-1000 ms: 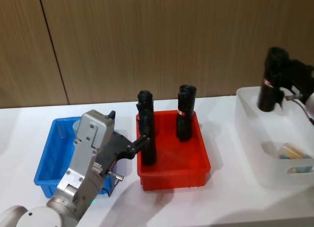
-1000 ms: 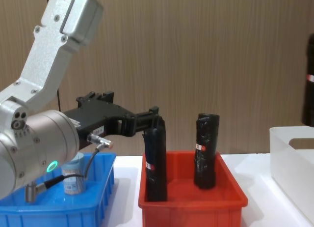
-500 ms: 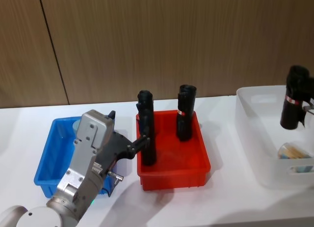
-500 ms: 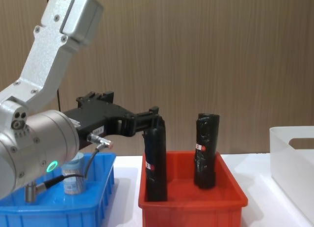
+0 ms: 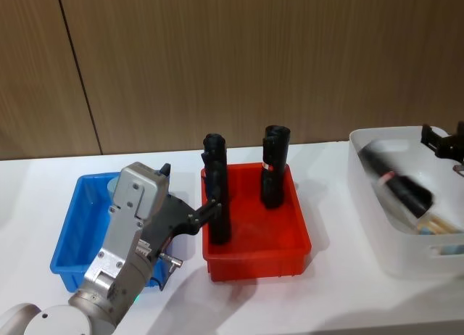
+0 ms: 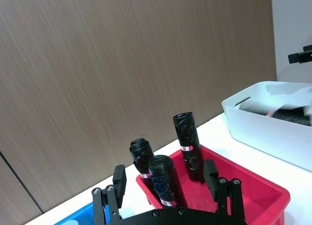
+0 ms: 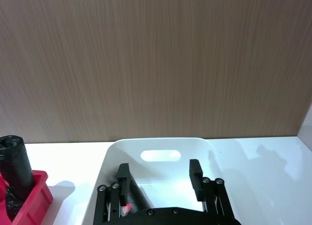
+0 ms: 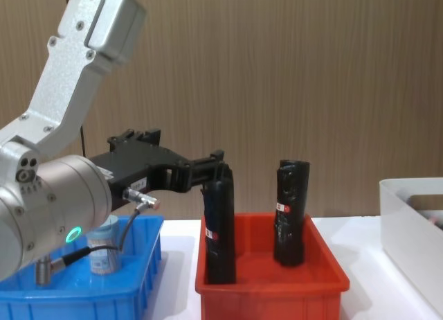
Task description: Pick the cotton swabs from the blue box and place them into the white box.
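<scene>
Inside the white box point(image 5: 377, 226), a blurred black roll point(image 5: 399, 186) under the gaping right claw point(image 7: 159, 175) (left claw point(image 6: 165, 178) likewise spread).

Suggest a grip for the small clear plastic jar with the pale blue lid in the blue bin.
Come from above and pinch the clear jar across its round lid: it stands upright by the blue bin's far wall, which likely blocks a side approach. The open left gripper is nearest.
</scene>
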Robot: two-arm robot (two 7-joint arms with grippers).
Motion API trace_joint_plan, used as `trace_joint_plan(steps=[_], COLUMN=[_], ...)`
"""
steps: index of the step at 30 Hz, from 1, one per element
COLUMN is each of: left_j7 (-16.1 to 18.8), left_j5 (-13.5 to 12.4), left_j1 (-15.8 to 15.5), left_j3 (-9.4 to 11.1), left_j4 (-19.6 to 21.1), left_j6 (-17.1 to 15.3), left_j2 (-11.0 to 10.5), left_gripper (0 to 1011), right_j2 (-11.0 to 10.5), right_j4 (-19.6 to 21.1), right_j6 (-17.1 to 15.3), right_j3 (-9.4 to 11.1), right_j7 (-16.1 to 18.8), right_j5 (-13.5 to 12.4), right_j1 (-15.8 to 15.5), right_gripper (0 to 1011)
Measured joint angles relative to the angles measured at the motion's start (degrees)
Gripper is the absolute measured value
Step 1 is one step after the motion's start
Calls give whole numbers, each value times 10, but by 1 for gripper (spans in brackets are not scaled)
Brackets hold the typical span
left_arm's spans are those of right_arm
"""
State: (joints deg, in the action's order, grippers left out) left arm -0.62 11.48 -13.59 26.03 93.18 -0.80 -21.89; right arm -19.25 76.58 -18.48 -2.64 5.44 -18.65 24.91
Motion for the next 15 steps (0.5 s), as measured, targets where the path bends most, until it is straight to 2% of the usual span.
trace_joint_plan(steps=[9,15], left_j7=[0,0], left_j5=[0,0], left_j1=[0,0], left_j3=[0,0], left_j4=[0,0], left_j6=[0,0], left_j2=[0,0], left_gripper=[1004,1004], right_j2=[-2,-3], right_j4=[-6,-5], right_j6=[5,9], right_j3=[3,5], right_j7=[6,9], right_j5=[-2,-2], right_j1=[0,-3], right_gripper=[975,1002])
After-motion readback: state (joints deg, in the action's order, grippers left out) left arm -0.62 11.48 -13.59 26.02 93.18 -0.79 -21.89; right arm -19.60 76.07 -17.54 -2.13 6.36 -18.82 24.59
